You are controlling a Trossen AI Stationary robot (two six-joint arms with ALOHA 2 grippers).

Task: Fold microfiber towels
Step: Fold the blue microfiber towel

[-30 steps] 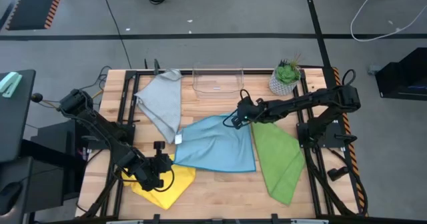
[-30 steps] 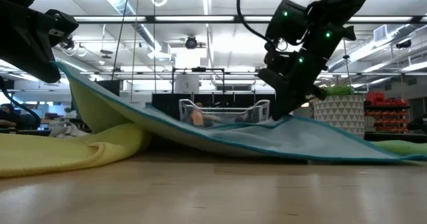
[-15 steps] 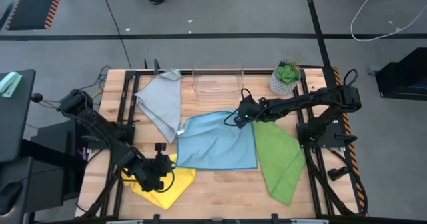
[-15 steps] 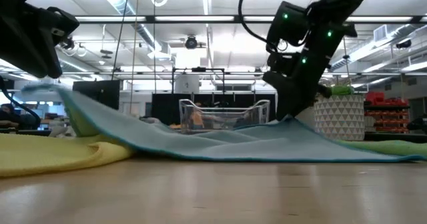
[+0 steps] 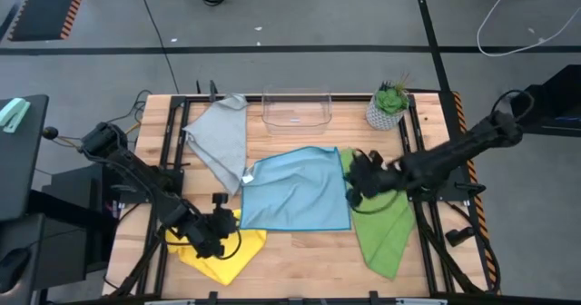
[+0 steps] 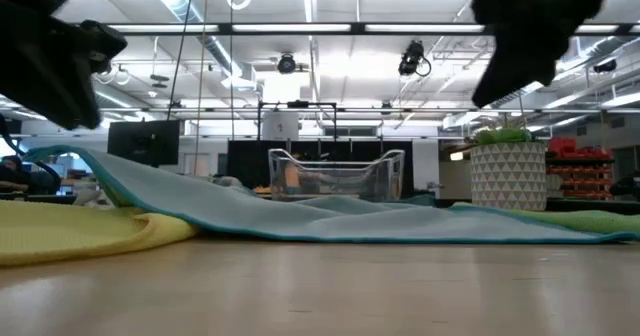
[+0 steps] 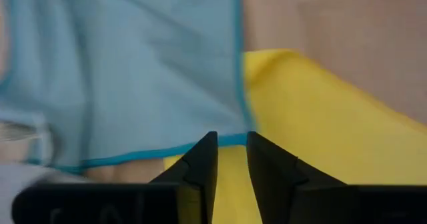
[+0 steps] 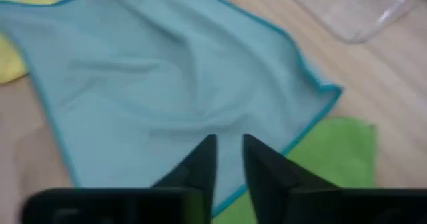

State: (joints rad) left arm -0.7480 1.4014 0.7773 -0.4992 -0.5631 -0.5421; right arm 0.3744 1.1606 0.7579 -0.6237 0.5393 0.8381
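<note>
Released a second ago from both arms, the light blue towel [image 5: 295,191] now lies spread nearly flat, where earlier it hung stretched between them; the right jaws [image 5: 354,180] have swung off its far corner to sit over the green towel [image 5: 381,216], just beside the blue towel's right edge. Both wrist views show the jaws parted by a narrow gap with nothing between them. The left jaws [image 5: 221,233] hover at the blue towel's near left corner, over the yellow towel [image 5: 222,255] that pokes out from under that corner.

Working outward from the blue towel: the grey towel [image 5: 222,142] touches its left edge, the green one lies along its right edge and slightly under it, a clear tub [image 5: 296,110] and a small potted plant [image 5: 390,105] stand beyond its far edge on the worktop [image 5: 300,255].

The step in hand looks like the first fold of the blue towel. To do it well, I would pinch only the blue hem at two corners of one edge, taking care not to catch yellow or green cloth beneath, lift both corners evenly, and lay them onto the opposite edge so the teal borders line up
</note>
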